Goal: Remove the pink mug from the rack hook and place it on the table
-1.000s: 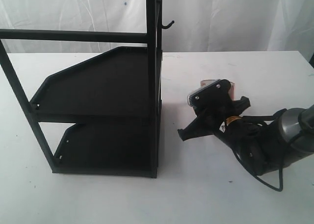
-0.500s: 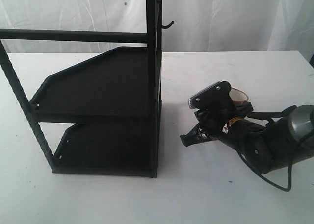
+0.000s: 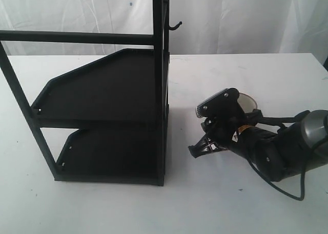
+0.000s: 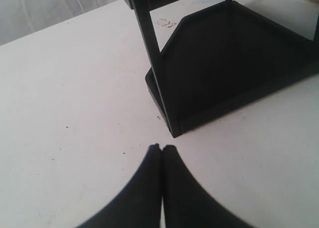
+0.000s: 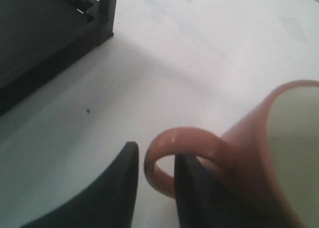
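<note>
Right half of the table [image 3: 230, 70], between front and back edges: pink mug [image 3: 250, 101] sits behind the right gripper [image 3: 197, 148], off the rack hook [image 3: 176, 25]. Rack [image 3: 102, 90] toward left edge.

Left wrist: left gripper [image 4: 162, 150] clenched, empty, near rack base.

Right wrist: fingers [image 5: 124, 183] straddle the mug handle [image 5: 184, 138], parted, grip released.

The rack [image 3: 102, 116] stands on the left part of the worktop [image 3: 205, 203]. The rack hook [image 3: 176, 25] projects rightward from the top of its right post. The pink mug [image 3: 249, 100] sits right of the rack, its handle [image 5: 184, 138] between the right pincer [image 5: 155, 155] fingers. The left pincer [image 4: 162, 149] sits near the rack's base corner.
</note>
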You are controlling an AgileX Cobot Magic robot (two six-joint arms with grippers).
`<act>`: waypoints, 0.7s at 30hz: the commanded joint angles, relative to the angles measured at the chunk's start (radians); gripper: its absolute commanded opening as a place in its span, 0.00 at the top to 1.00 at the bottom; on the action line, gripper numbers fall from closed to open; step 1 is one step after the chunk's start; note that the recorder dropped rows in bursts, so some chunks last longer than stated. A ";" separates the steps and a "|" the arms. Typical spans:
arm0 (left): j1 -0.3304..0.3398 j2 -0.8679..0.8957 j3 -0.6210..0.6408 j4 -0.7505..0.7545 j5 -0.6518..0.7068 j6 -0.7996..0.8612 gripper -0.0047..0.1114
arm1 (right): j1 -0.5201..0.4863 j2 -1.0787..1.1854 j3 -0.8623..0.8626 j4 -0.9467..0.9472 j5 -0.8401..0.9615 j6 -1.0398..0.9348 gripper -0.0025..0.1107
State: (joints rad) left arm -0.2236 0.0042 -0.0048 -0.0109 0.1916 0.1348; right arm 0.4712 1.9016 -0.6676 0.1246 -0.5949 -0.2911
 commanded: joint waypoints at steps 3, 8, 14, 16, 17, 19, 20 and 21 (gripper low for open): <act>0.003 -0.004 0.005 -0.003 0.004 0.000 0.96 | -0.003 -0.005 0.007 -0.047 0.056 -0.003 0.63; 0.003 -0.004 0.005 -0.003 0.004 0.000 0.96 | -0.003 -0.016 0.007 -0.047 0.064 0.001 0.62; 0.003 -0.004 0.005 -0.003 0.004 0.000 0.96 | -0.003 -0.048 0.026 -0.044 0.074 0.001 0.62; 0.003 -0.004 0.005 -0.003 0.004 0.000 0.96 | -0.003 -0.056 0.041 -0.036 0.071 0.001 0.62; 0.003 -0.004 0.005 -0.003 0.004 0.000 0.96 | -0.003 -0.059 0.050 -0.028 0.069 0.001 0.62; 0.003 -0.004 0.005 -0.003 0.004 0.000 0.96 | -0.003 -0.066 0.066 -0.021 0.062 0.001 0.62; 0.003 -0.004 0.005 -0.003 0.004 0.000 0.96 | -0.003 -0.070 0.077 -0.021 0.052 0.001 0.62; 0.003 -0.004 0.005 -0.003 0.004 0.000 0.96 | -0.003 -0.075 0.086 -0.021 0.042 0.001 0.62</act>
State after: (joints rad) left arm -0.2236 0.0042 -0.0048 -0.0109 0.1916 0.1348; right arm 0.4712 1.8455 -0.6072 0.0986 -0.5286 -0.2911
